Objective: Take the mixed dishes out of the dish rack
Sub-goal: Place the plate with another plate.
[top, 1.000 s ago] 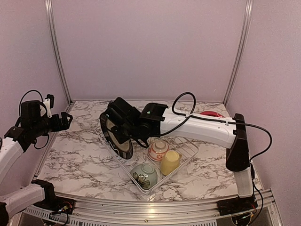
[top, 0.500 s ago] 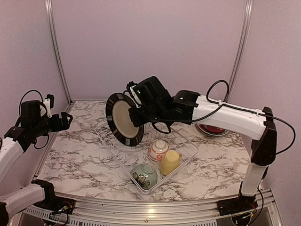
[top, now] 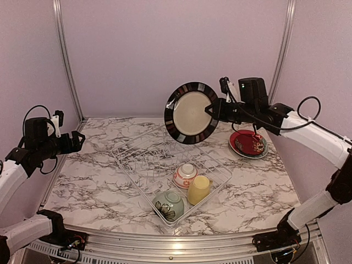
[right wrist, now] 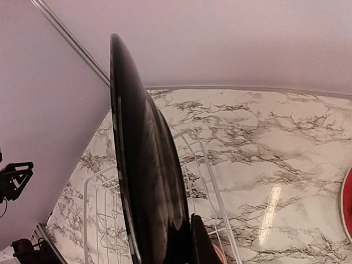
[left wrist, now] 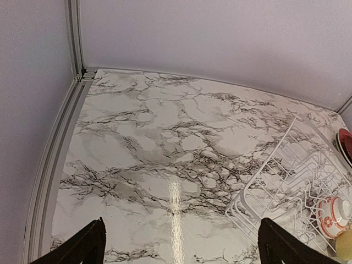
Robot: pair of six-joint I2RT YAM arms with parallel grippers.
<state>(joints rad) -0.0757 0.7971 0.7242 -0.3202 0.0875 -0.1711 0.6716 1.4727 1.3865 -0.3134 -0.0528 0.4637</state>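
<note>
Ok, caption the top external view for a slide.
Right gripper holds a black-rimmed plate on edge in the air, clear of the dish rack.

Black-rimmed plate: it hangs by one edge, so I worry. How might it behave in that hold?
The plate looks glossy, so it may slip in the right end effector. Pinched at the rim only, it could pivot. Probably rigid ceramic, apt to chip if dropped.
</note>
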